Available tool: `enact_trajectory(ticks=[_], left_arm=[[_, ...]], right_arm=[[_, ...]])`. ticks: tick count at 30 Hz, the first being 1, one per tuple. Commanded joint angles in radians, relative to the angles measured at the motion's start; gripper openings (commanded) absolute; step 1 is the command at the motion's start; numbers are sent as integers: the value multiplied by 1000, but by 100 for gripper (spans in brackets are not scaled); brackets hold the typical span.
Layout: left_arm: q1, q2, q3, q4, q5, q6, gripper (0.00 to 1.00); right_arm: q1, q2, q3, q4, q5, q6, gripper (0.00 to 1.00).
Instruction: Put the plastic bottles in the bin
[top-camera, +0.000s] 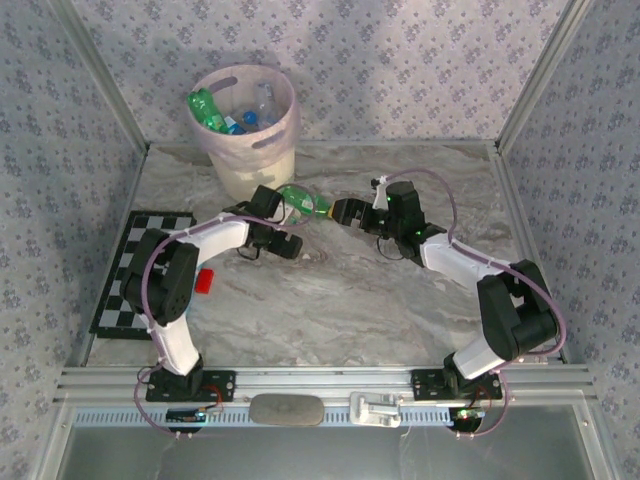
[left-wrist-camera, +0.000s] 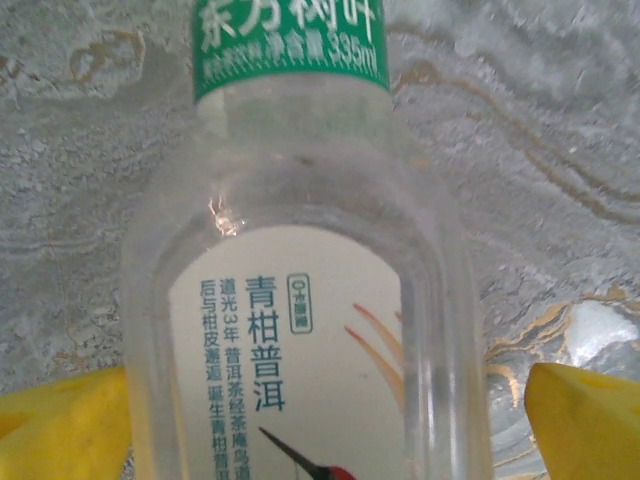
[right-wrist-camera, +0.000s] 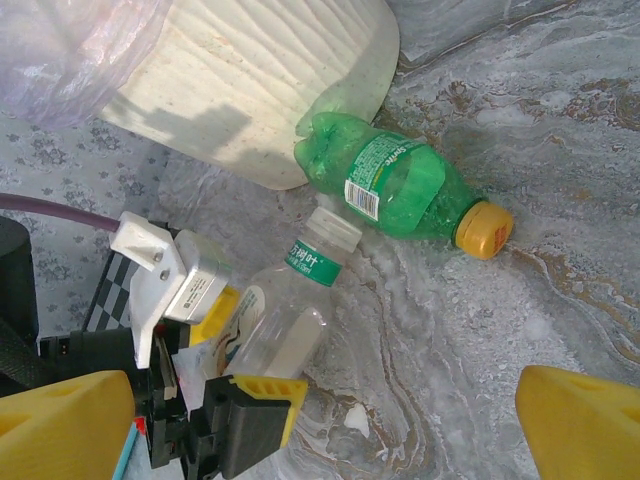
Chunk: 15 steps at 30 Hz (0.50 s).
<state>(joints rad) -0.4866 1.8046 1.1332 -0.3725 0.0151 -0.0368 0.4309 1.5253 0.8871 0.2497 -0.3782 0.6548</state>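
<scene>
1. Red block (top-camera: 205, 282): small, lying on the marbled surface (top-camera: 400, 310) just beside the left arm's elbow and well apart from the loose bottles.
2. Checkerboard mat (top-camera: 135, 265): black and white, flat at the left edge of the surface, with one corner hidden under the left arm.
3. Left gripper (left-wrist-camera: 320, 440): its yellow fingers (left-wrist-camera: 60, 430) stand wide apart on either side of the clear bottle. A strip of surface shows between the bottle and one finger, so the gripper is released, not clenched.
4. Clear bottle (left-wrist-camera: 300, 300): lies on its side on the surface between the left gripper's fingers. It has a green band label with white characters, a cream panel label on the body and a white cap. It is outside the bin.
5. Right gripper (right-wrist-camera: 320, 430): the yellow fingers are spread wide with nothing between them, so it is released. In the top view its tip is near the cap of the green Sprite bottle.
6. Green Sprite bottle (right-wrist-camera: 400, 185): lies on its side on the surface, outside the bin. Its orange-yellow cap (right-wrist-camera: 485, 230) points away from the bin and its base is just beside the bin's cream lower wall. Whether they touch cannot be told.
7. Bin (top-camera: 270, 140): a round pale pink bucket with a cream lower half and oval cut-out handles. It stands upright at the far side of the surface.
8. Bin contents: a green bottle (top-camera: 205, 104) leans at the left rim, and clear blue-labelled bottles (top-camera: 250, 120) are piled beside it.
</scene>
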Motion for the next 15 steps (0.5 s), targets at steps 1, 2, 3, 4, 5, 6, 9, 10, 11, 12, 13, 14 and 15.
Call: enact_trajectory(ticks=[1,2,3,4,5,6,9,10,11,12,13,14,15], left_arm=[[-1,12,19,-23,-12,4,90],[-1,13,20,-23,-12,3,86],[-1,13,20,-22,-12,4,81],[-1,11,19,-22,-12,2,77],[-2,6,15,-17,-13,0,73],[-3,-2,9,-12,-15,-3,69],[-4,-34,-12,6,-25,-16,63],[-5,-44,-20,10,-30,-20,62],[-7,-61,-29,16,-37,-27,61],[-9,-79,-40,22,-44,-34,60],[-12,-97,-49,26,-48,-39,59],[-18,-122,-59,35,-53,-45,59],[-25,-146,-70,40,-56,-49,59]], right_arm=[[6,1,6,-25,15,-18,100],[6,1,7,-25,13,-19,100],[6,1,9,-25,13,-19,100],[6,1,8,-27,12,-18,100],[5,-1,8,-28,12,-18,100],[6,-3,6,-29,13,-18,100],[7,-12,-1,-29,18,-18,100],[8,-15,-4,-28,19,-18,100],[6,-18,-6,-27,19,-18,100],[7,-21,-9,-27,19,-18,100],[7,-24,-10,-27,20,-19,100],[9,-28,-11,-27,22,-19,100],[8,-32,-14,-28,22,-19,100]])
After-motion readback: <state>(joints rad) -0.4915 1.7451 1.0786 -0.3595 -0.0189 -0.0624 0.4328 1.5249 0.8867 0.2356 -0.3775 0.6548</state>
